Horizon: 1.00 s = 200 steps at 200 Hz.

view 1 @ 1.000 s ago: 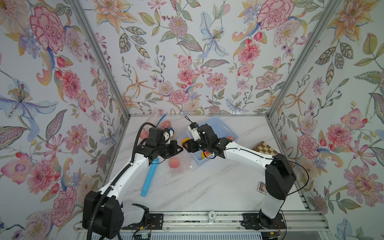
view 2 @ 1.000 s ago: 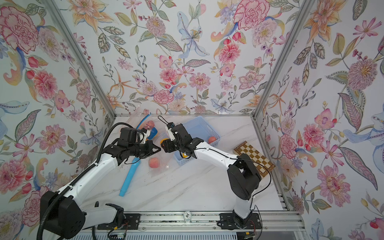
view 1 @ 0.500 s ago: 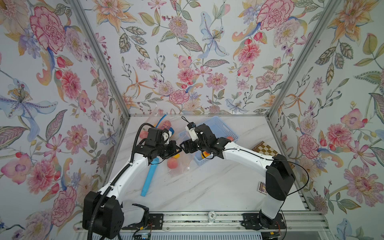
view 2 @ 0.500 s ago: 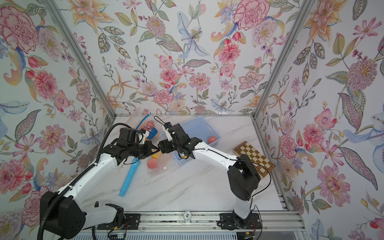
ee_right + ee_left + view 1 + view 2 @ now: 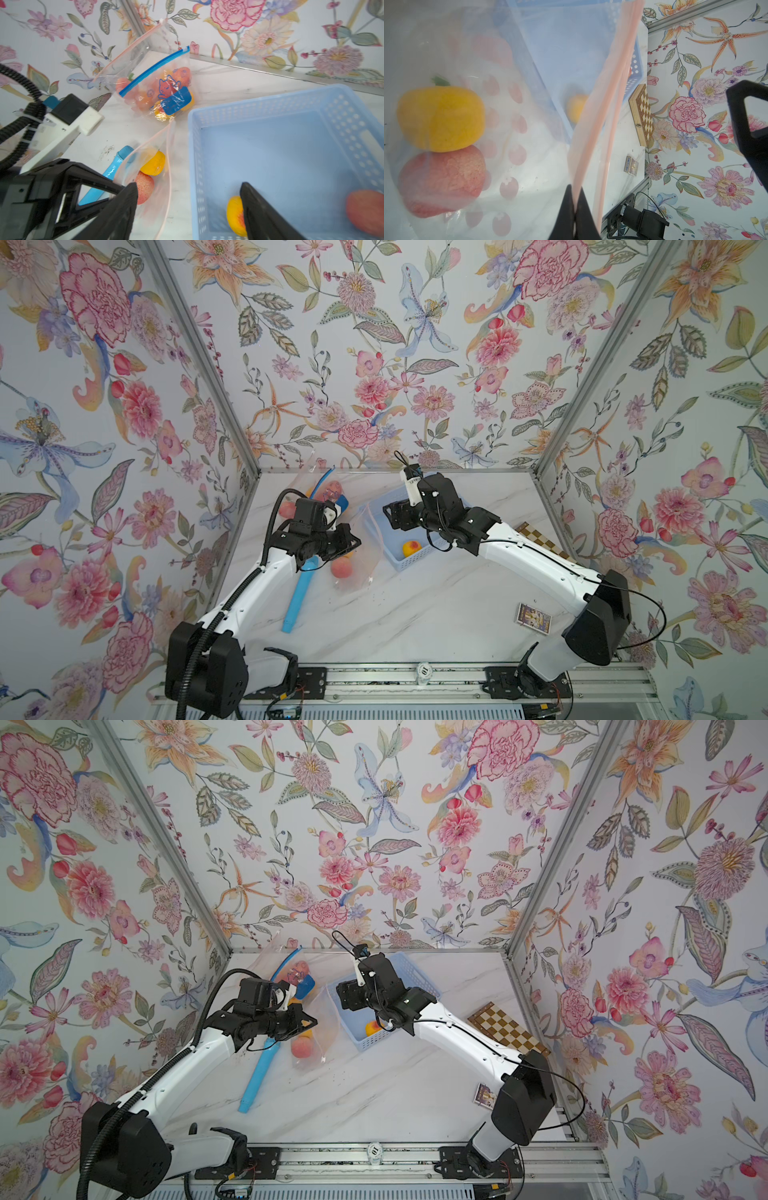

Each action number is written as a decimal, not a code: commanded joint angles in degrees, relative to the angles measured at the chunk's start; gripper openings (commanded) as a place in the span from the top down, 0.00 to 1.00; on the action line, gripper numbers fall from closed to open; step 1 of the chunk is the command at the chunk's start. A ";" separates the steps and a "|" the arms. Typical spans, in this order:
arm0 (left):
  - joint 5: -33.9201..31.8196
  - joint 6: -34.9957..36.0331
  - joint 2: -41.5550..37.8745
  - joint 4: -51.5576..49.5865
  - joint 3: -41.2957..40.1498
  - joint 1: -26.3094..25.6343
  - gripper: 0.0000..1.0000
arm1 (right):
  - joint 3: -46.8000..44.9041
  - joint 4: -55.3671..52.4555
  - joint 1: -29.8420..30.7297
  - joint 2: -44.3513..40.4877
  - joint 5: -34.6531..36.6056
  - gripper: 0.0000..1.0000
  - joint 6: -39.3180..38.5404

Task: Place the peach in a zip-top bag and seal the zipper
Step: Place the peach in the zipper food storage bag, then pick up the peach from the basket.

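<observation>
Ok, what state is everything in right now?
Zip-top bag: mouth open, unsealed, peach and yellow fruit inside.
Left gripper: shut on the bag's rim.
Right gripper: open, empty, above the basket edge.
Back bag: zipper looks closed, fruit inside.
Chessboard case: folded shut.

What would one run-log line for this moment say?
left gripper: shut on bag rim | right gripper: open, empty, beside blue basket | bag: peach and yellow fruit inside | zipper: unsealed

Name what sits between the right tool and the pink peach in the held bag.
Only the open pink zipper rim and clear film of the zip-top bag, as the right wrist view shows.
</observation>
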 commanded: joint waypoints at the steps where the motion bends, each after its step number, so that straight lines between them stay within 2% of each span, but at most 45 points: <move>1: -1.33 0.12 -0.97 0.68 -0.92 0.63 1.00 | 1.51 -11.23 -3.80 0.06 6.50 0.21 3.96; 38: -1.68 0.02 -0.96 1.08 -1.27 0.63 1.00 | 3.82 -21.59 -11.46 3.67 7.27 0.21 6.66; 92: -1.95 -0.48 -0.87 2.17 -2.06 0.60 1.00 | 8.73 -26.70 -18.66 12.56 9.25 0.22 4.34; 125: -1.86 -0.80 -0.67 3.03 -2.37 0.63 1.00 | 11.33 -27.91 -21.09 17.53 9.46 0.22 3.04; 200: -1.40 -1.08 -0.27 3.82 -2.68 0.59 1.00 | 18.55 -29.88 -22.47 27.17 11.94 0.26 0.18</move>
